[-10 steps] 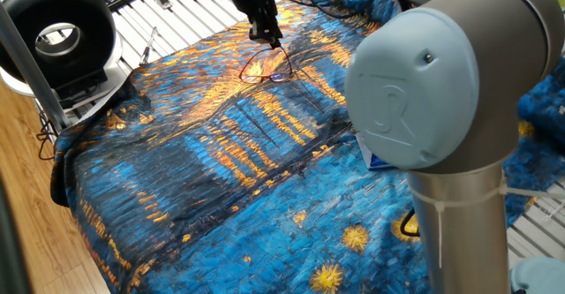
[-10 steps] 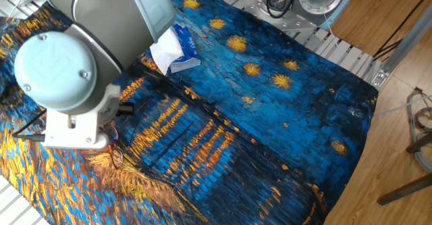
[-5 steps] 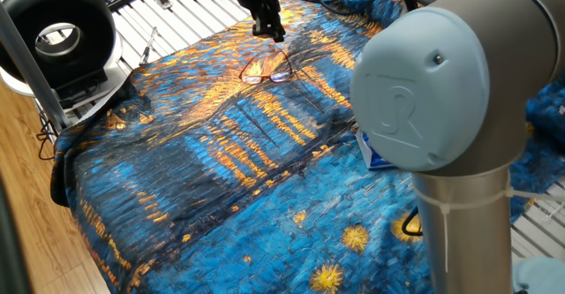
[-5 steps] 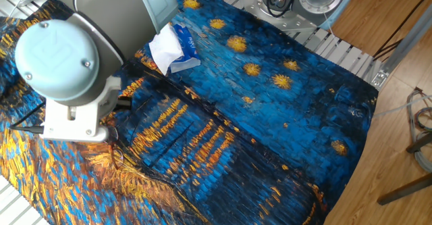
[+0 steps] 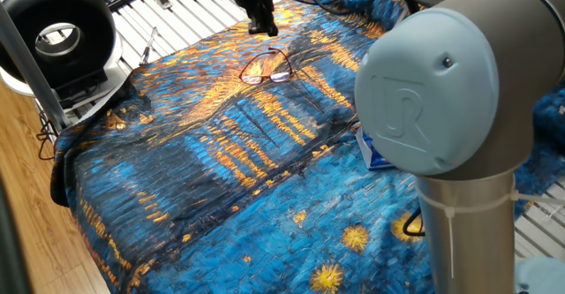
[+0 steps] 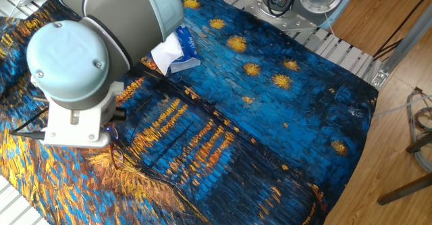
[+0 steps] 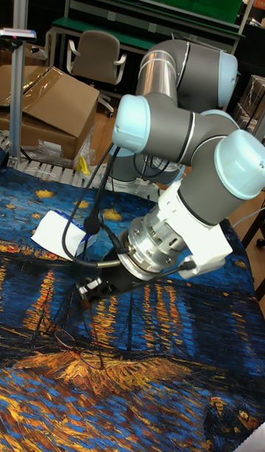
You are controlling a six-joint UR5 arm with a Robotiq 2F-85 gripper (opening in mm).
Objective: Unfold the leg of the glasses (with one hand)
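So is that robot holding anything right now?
No. The tool hangs above the thin dark wire-framed glasses, which lie free on the blue and orange painted cloth.

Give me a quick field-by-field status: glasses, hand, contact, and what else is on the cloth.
glasses: lying on the cloth, lenses facing the camera side
hand: above and behind the glasses, not touching them
hand state: shut
contact: none visible
cloth: blue and orange painted pattern, covers the table
other item: tissue pack, blue and white, apart from the glasses
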